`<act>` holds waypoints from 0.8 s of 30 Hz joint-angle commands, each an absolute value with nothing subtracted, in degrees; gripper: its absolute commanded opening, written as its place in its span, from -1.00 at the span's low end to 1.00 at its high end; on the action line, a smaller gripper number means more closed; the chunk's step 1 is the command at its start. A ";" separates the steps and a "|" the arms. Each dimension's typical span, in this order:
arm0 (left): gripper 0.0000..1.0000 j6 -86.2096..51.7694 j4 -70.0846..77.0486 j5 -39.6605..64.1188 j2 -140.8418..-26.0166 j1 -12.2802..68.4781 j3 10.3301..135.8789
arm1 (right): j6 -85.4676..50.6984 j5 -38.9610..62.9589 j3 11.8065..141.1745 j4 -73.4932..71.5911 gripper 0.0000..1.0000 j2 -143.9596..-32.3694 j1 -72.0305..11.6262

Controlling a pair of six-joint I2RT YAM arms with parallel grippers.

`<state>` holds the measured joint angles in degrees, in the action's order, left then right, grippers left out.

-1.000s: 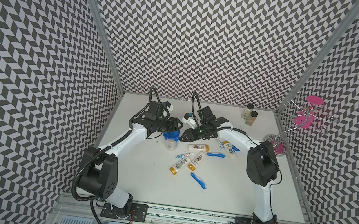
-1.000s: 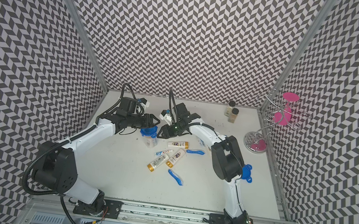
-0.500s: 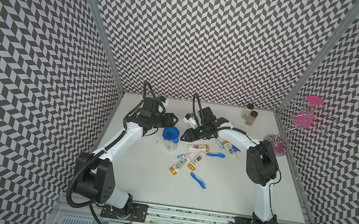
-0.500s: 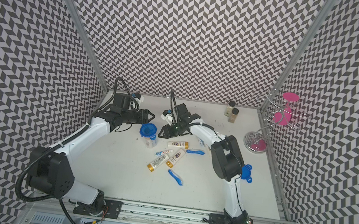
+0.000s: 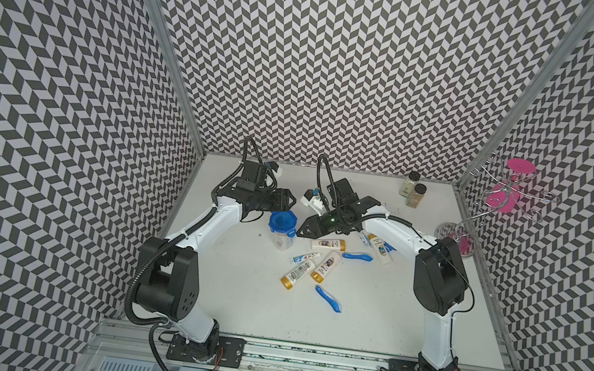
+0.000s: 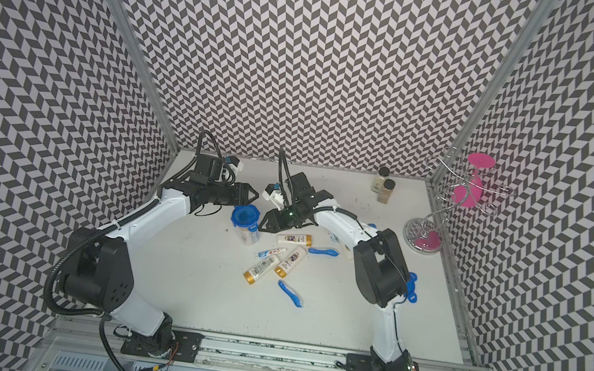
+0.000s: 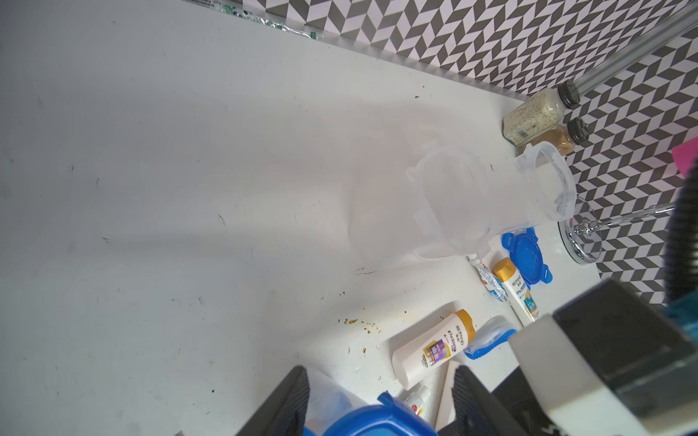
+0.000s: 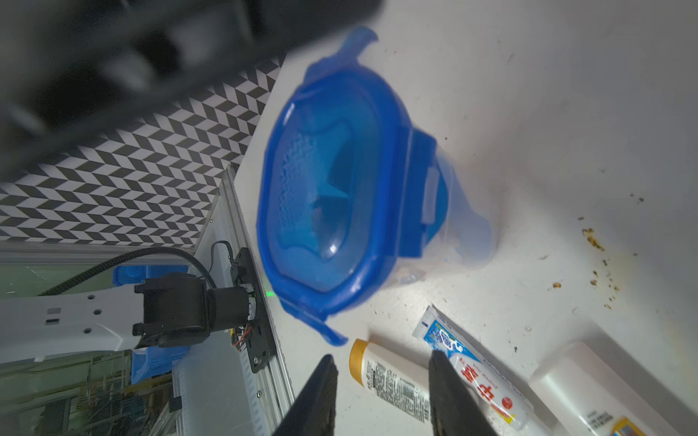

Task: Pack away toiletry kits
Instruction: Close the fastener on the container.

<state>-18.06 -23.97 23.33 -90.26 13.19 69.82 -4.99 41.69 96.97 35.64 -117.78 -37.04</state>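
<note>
Nearest me: blue toothbrush (image 5: 327, 297), gold-capped tubes (image 5: 297, 272) and toothpaste (image 5: 303, 260) loose on surface (image 5: 234, 295), not packed yet. Mid: lidded cup (image 5: 282, 229) upright. Blue lid (image 8: 332, 188) on, end tabs flared, so probably not fully clipped. My right claw (image 5: 304, 231) just beside cup, jaws narrowly apart, empty. My left claw (image 5: 288, 204) just behind cup, jaws wide, holding nothing. Both likely placed for tab-clipping. Farther: empty cup (image 7: 491, 200) on its side, spare lid (image 7: 527, 256) beside it.

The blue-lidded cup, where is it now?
In both top views the blue-lidded cup stands upright on the table, between the left gripper and the right gripper.
</note>
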 commanded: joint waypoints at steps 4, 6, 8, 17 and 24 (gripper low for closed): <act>0.27 -19.91 -22.21 25.86 -89.14 13.00 66.71 | -4.81 43.34 100.18 34.10 -0.20 -121.05 -37.65; 0.27 -20.75 -21.48 26.31 -88.56 12.96 65.56 | -4.67 43.33 100.15 34.10 -0.20 -121.62 -37.62; 0.27 -21.46 -20.86 26.91 -88.23 12.92 64.60 | -4.46 43.05 100.02 33.71 -0.20 -121.88 -37.62; 0.24 -25.99 -17.29 30.37 -86.82 13.17 59.85 | -5.04 43.02 102.75 33.18 -0.21 -123.79 -37.63; 0.21 -30.68 -13.25 32.35 -83.84 13.71 55.01 | -6.28 43.24 103.80 31.89 -0.22 -124.67 -37.24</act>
<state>-26.52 -10.70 26.59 -84.86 12.03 58.00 -5.58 44.21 101.32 38.17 -123.20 -37.36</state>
